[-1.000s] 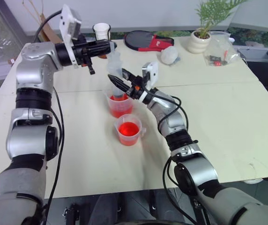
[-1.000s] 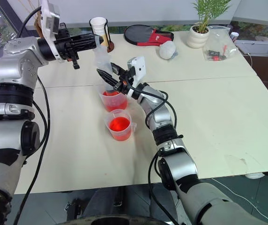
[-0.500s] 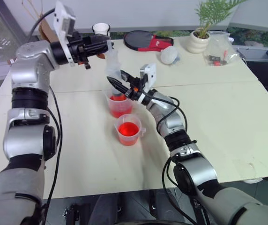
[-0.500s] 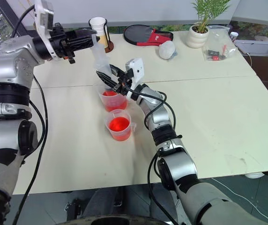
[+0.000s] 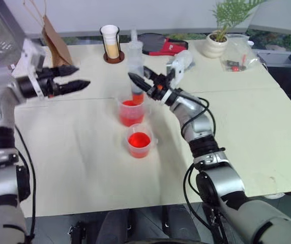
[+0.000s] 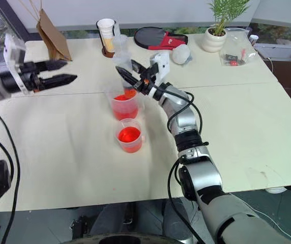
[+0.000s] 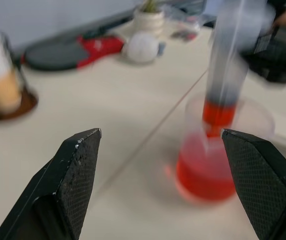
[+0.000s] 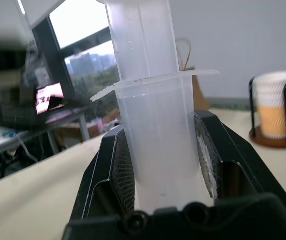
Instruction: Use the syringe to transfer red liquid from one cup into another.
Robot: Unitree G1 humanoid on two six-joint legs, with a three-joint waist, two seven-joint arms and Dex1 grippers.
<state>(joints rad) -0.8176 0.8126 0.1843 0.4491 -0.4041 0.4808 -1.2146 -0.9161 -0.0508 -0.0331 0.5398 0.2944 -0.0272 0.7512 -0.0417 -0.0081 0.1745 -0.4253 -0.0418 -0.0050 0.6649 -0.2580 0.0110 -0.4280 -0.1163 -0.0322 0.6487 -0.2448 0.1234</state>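
Right pincer point(image 5: 141, 81): clenched on the syringe point(image 5: 135, 68), barrel upright, orange-red tip dipped in the taller cup point(image 5: 130, 112) of red liquid point(image 5: 129, 116) directly below. Left pincer point(image 5: 74, 77): released, empty, well apart to the cup's side above the tabletop point(image 5: 247, 122). Smaller cup point(image 5: 139, 142): just beside the taller.

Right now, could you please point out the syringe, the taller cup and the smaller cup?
syringe point(image 5: 135, 58), left eye view, on its clear barrel.
taller cup point(image 5: 130, 116), left eye view, on its red-filled wall.
smaller cup point(image 5: 139, 146), left eye view, on its front wall.
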